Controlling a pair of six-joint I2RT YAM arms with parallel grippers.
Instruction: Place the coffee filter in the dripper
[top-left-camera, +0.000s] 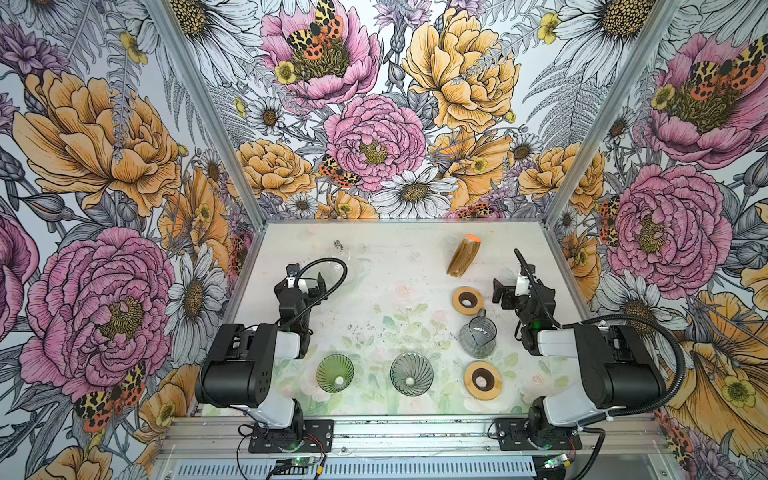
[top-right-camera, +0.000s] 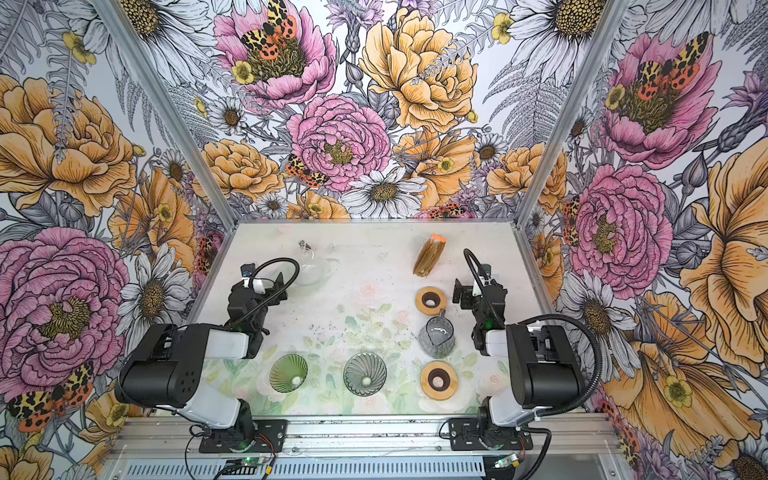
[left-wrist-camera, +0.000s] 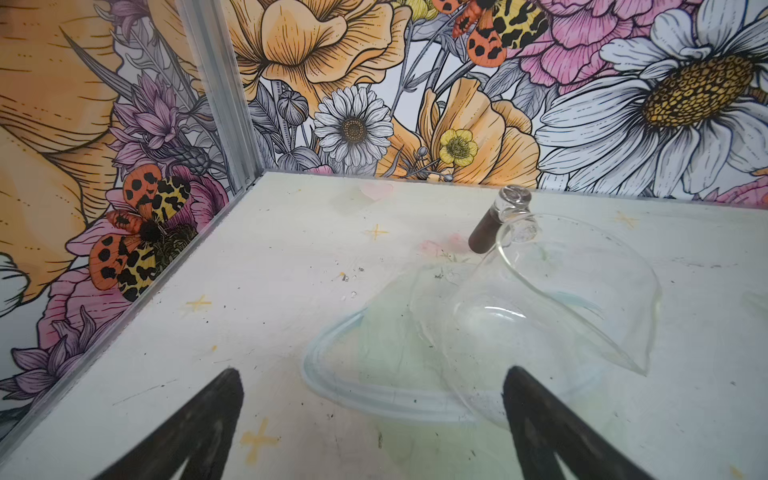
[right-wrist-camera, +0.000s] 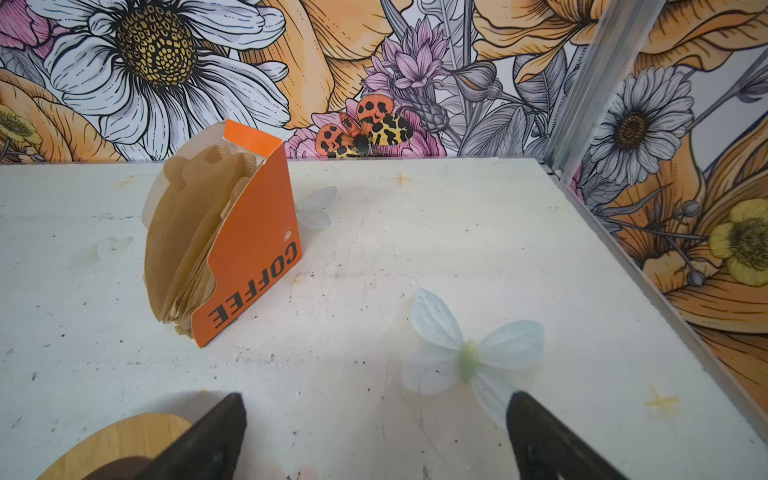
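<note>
Picture the worktop (top-left-camera: 390, 266) as a clock, with twelve at the back wall and six by the arm bases.

The filter pack (top-left-camera: 462, 257) stands at about one o'clock, well apart from both arms. It is a bunch of brown paper filters standing on edge in an orange holder (right-wrist-camera: 253, 232) with COFFEE printed on its side. From above, its long side runs on a slant, from one o'clock down toward seven o'clock. The orange tip is at the back-wall end. In the right wrist view, the round paper edges fan up and out of the holder's open side.

The green dripper (top-left-camera: 335, 372) sits at seven o'clock and the grey dripper (top-left-camera: 411, 374) at six. Both stand with their wide mouths up and are a little apart. The far wooden ring (top-left-camera: 468, 300) lies flat at three o'clock and the near wooden ring (top-left-camera: 483, 380) at five. A grey jug (top-left-camera: 478, 336) stands between them.

The left pincer (left-wrist-camera: 372, 374) is at ten o'clock. Its jaws are spread wide and hold nothing. A clear glass jug stands upright just ahead of it.

The right pincer (right-wrist-camera: 376, 397) is at three o'clock, close by the far wooden ring. It is spread wide too, and empty. The filter pack is ahead of it and off to one side.
</note>
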